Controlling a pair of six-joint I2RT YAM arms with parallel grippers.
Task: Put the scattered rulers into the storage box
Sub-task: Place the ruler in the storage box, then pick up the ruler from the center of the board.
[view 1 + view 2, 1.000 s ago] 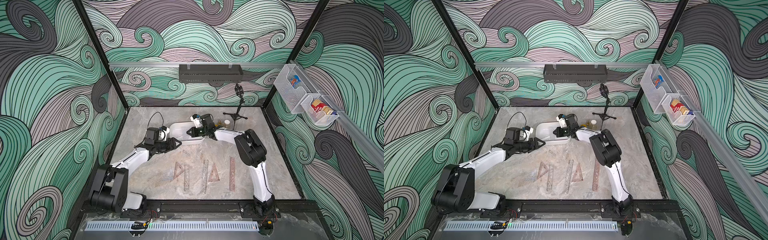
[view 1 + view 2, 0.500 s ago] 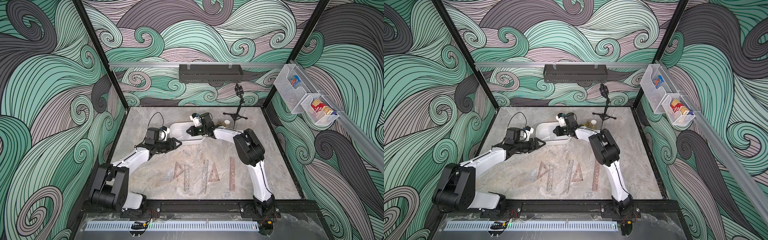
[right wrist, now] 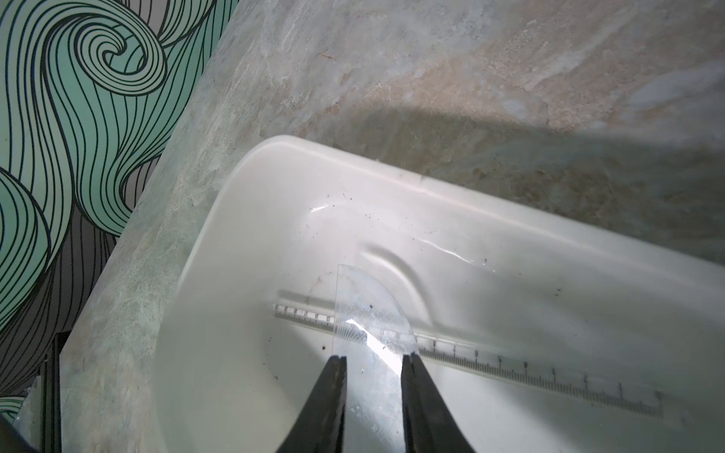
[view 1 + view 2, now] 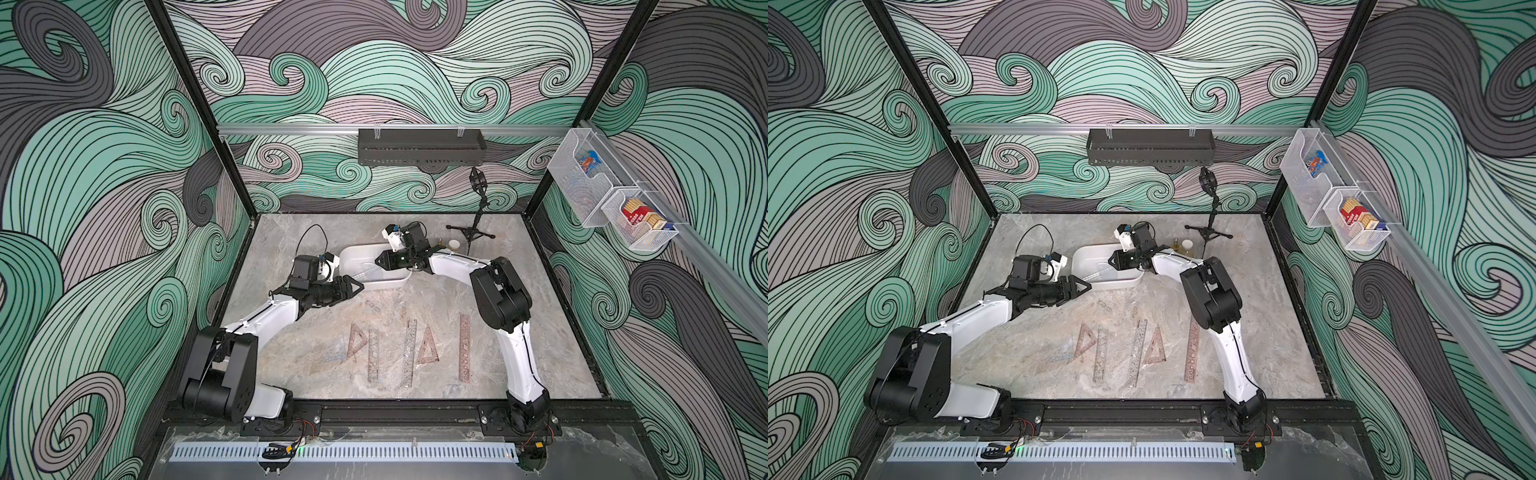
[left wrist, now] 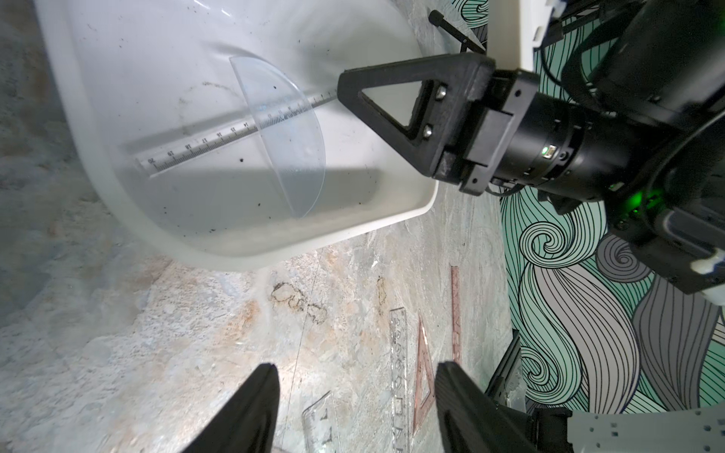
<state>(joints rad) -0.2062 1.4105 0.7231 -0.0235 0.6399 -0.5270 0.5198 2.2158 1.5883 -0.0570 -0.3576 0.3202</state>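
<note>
right claw (image 3: 374, 359): jaws stand slightly apart and pinch nothing. the tips hang low inside the storage box (image 4: 384, 285). the half-round protractor (image 3: 372, 310) lies beneath the tips, across the clear straight ruler (image 3: 510, 368), which rests lengthwise on the box floor. i cannot tell whether the tips touch the protractor.

left claw (image 5: 355, 396): jaws spread wide and empty, above the table (image 4: 557, 357), just off the box's 8 o'clock corner.

the box sits toward 12 o'clock of the table centre. at its 6 o'clock, well apart from it, these lie flat in a row:
- a brown triangle (image 4: 356, 343)
- a stencil strip (image 4: 374, 359)
- a grey strip (image 4: 409, 353)
- a second triangle (image 4: 428, 345)
- a pinkish strip (image 4: 464, 347)
</note>
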